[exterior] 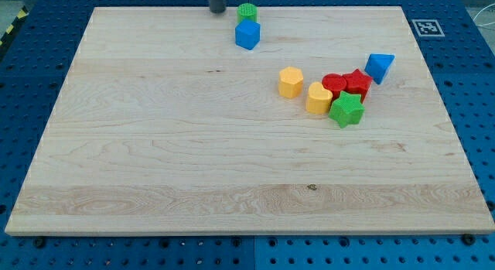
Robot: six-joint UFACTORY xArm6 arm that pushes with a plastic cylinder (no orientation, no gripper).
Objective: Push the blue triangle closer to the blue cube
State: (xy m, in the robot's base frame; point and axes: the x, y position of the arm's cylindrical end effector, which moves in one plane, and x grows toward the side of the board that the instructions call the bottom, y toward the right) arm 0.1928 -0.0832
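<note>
The blue triangle (379, 66) lies at the view's right, touching the red star (358, 83). The blue cube (247, 35) sits near the view's top centre, just below a green cylinder (247, 13). My tip (217, 11) is at the top edge of the board, just left of the green cylinder and up-left of the blue cube, far from the blue triangle.
A cluster lies left of the blue triangle: a red cylinder (334, 83), a yellow heart (318, 98), a green star (346, 110) and a yellow hexagon (291, 82). The wooden board (155, 162) rests on a blue perforated table. A marker tag (426, 27) sits at the top right.
</note>
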